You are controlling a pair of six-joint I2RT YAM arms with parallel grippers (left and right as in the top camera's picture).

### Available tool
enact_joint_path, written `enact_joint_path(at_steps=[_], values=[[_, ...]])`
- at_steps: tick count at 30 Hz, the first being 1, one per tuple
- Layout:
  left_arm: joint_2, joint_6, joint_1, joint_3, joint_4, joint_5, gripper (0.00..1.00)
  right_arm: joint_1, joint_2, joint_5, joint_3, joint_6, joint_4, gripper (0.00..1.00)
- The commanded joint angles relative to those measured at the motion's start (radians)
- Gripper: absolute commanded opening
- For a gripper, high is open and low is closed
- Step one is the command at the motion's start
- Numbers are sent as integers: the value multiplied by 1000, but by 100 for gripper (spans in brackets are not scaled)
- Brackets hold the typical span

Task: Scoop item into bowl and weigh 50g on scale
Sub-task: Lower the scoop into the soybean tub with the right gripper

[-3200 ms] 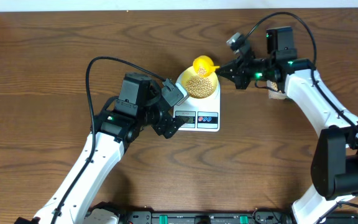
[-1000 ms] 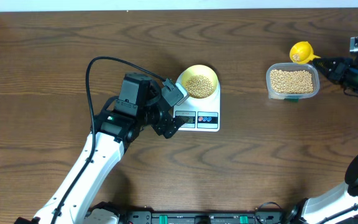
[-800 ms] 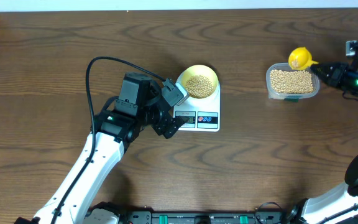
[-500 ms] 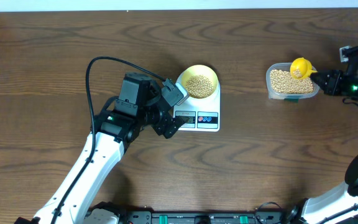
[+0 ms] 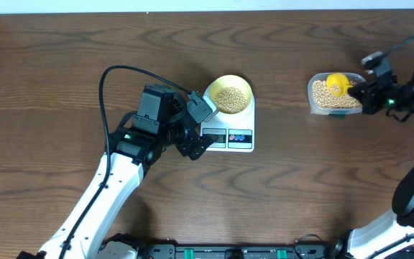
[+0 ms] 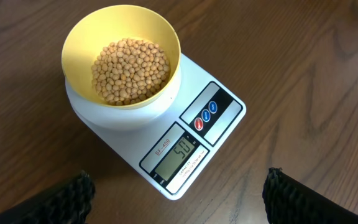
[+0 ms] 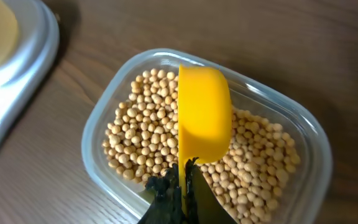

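- R gripper (image 7: 178, 198) is clamped on the thin handle of the yellow scoop (image 7: 204, 115); the jaws are closed around it.
- The scoop's cup is tilted over the beans in the tub (image 7: 135, 146), inside the rim of the clear tub (image 7: 91, 134). If it touches the beans, I cannot tell.
- Bare wood of the table (image 5: 300, 187) lies all around the tub, w/ wide free room between the tub and the scale (image 6: 194, 70).
- L gripper (image 6: 179, 198) is released, fingers spread wide, near the scale's display edge and not touching it.
- Display (image 6: 180, 152) reads approx. 50.
- The bowl (image 6: 82, 34) sits on the scale's far end and overhangs the platform edge a little.
- The beans in the bowl (image 6: 130, 70) are heaped low, well under the rim.
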Motion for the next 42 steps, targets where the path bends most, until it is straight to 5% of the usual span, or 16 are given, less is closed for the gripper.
enact_joint_path(at_steps=[1, 28, 42], values=[[-4, 2, 5, -2, -3, -6, 89, 47, -8, 109, 11, -63, 2, 1], [-4, 2, 5, -2, -3, -6, 89, 100, -294, 253, 11, -47, -21, 1], [-4, 2, 5, -2, -3, -6, 88, 77, -291, 252, 2, 916, -56, 1]])
